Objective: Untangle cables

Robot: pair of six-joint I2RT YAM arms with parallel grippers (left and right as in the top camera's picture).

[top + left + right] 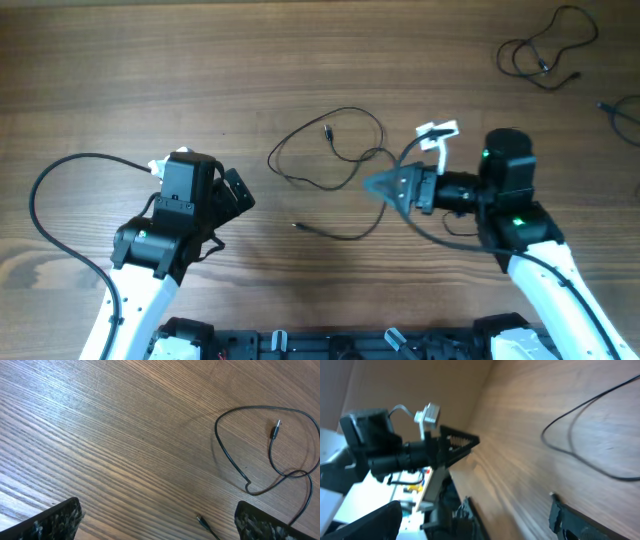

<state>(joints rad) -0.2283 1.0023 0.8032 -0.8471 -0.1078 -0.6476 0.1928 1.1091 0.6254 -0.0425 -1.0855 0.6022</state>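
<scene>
A thin black cable [330, 160] lies in loose loops at the table's middle, one plug [328, 131] inside the loop and another end [297, 226] nearer the front. In the left wrist view the loop [235, 460] sits upper right, with a plug [276, 427] and a second plug [201, 520] between the fingers' span. My left gripper [235, 200] [157, 525] is open and empty, left of the cable. My right gripper [378, 185] [470, 520] is open and empty, turned on its side at the loop's right end. The right wrist view shows cable strands [580, 435] on the wood.
A second thin cable [545, 50] is coiled at the far right back, and another [625, 115] runs off the right edge. The left arm's thick black cable [50, 210] loops at the left. The left arm [395, 450] shows in the right wrist view.
</scene>
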